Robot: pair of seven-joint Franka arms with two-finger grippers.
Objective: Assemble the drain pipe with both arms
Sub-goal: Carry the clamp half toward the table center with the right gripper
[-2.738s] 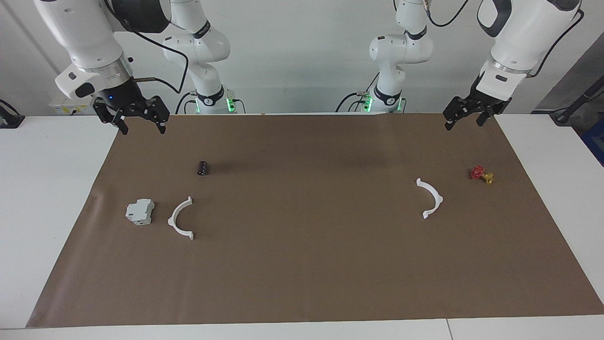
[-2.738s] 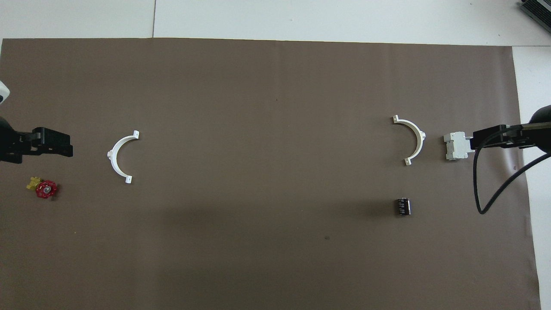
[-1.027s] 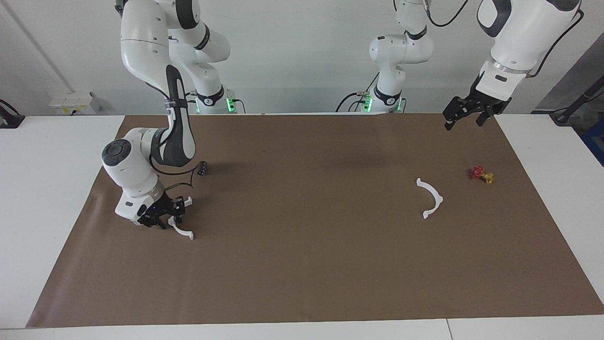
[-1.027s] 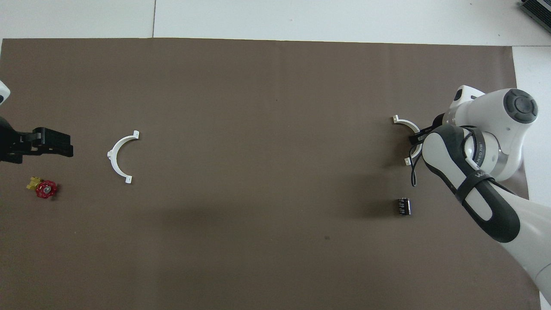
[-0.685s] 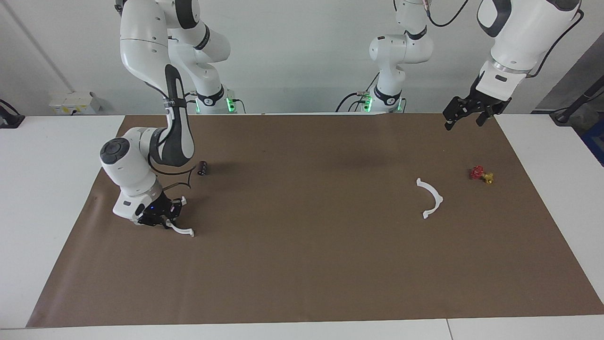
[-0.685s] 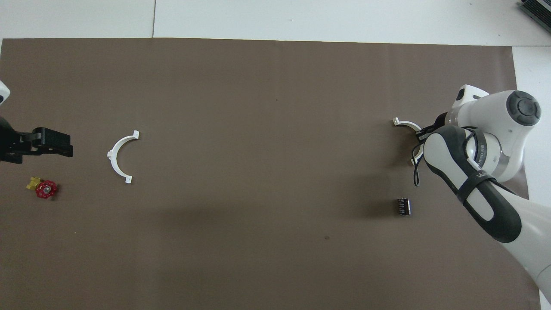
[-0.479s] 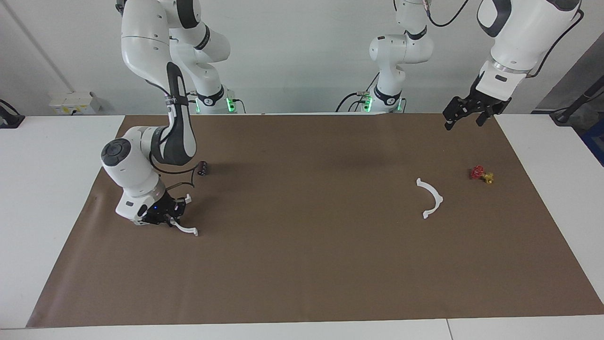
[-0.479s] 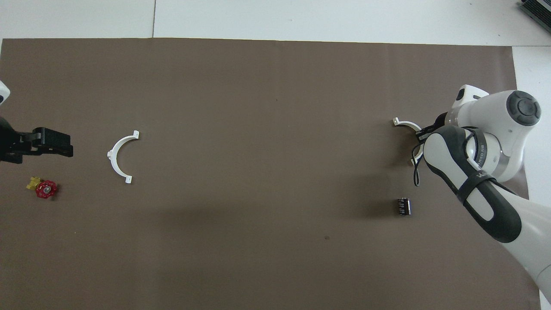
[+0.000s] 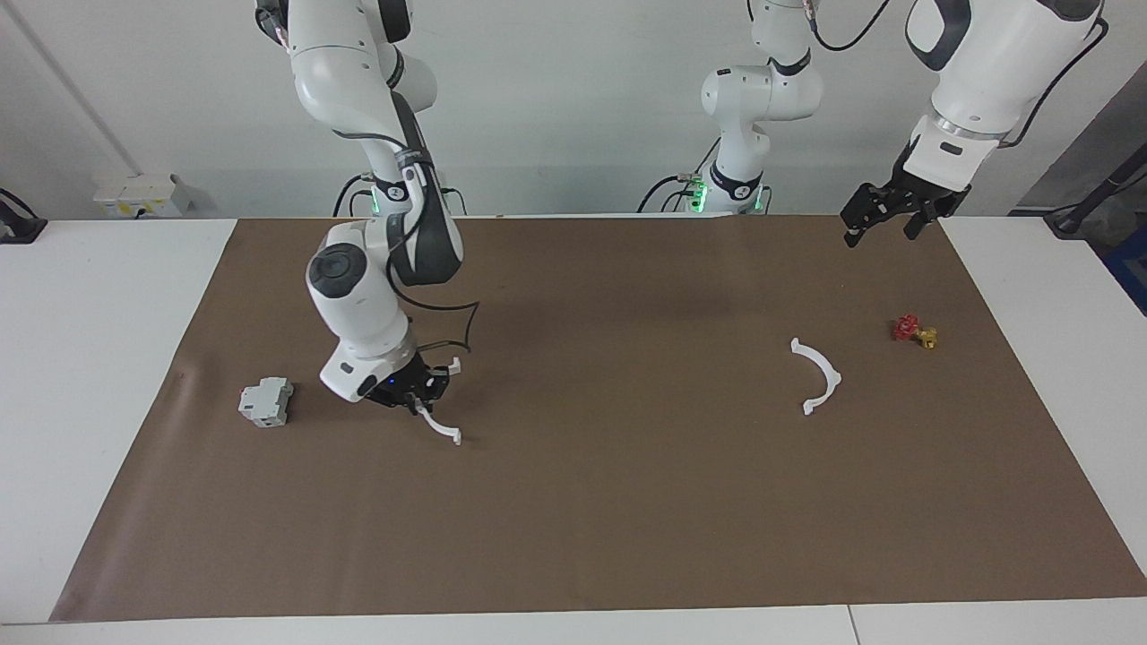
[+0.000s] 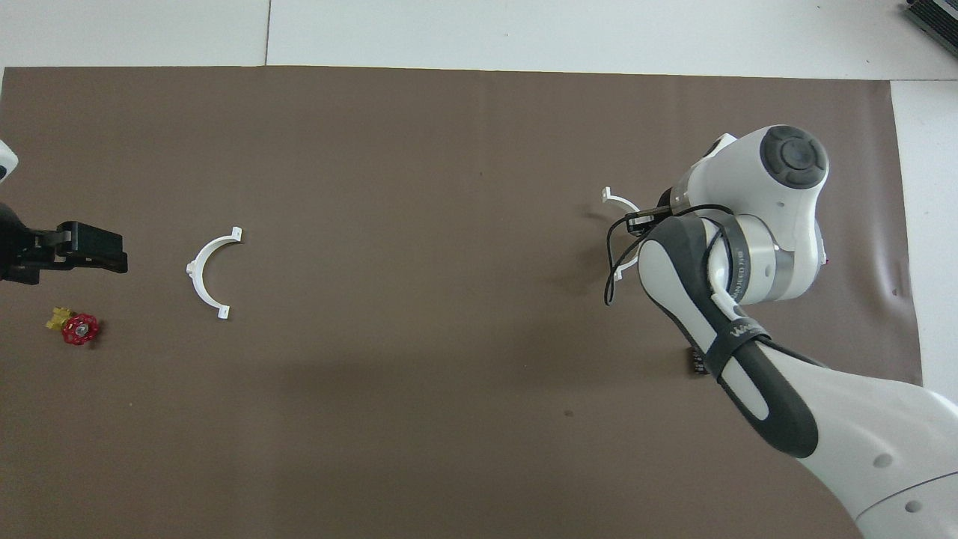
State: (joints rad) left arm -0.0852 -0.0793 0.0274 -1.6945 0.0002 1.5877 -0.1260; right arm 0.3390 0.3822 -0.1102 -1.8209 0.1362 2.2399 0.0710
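Starting at the right arm's end of the tabletop (image 9: 90,358), we see a pale grey blocky device (image 9: 266,401) standing on the brown mat (image 9: 573,537), alone, with nothing touching it.

Just beside it, toward the middle of the mat, our right arm bends low and its right gripper (image 9: 419,387) hangs close over the mat. Its fingers are clamped together on the first half-ring (image 9: 442,430), gripping it about midway along the curve. One tabbed end sticks up past the gripper toward the robots and the other slopes down toward the mat. We cannot tell whether that lower tab touches the mat or rides just above it. In the overhead view the right arm's bulk covers most of this half-ring, and only both tabs and parts of the curve show. A small dark part (image 10: 696,363) peeks out from under the same arm there.

Well apart from this, toward the left arm's end, the second half-ring (image 9: 835,374) lies flat on the mat, untouched. Its open side faces the right arm's end.

Near it, a little nearer to the robots and closer to the mat's edge, sits the small red-and-yellow valve (image 9: 914,331).

Last, our left gripper (image 9: 880,235) waits high over the mat's corner at the robots' side, its fingers spread apart and holding nothing.
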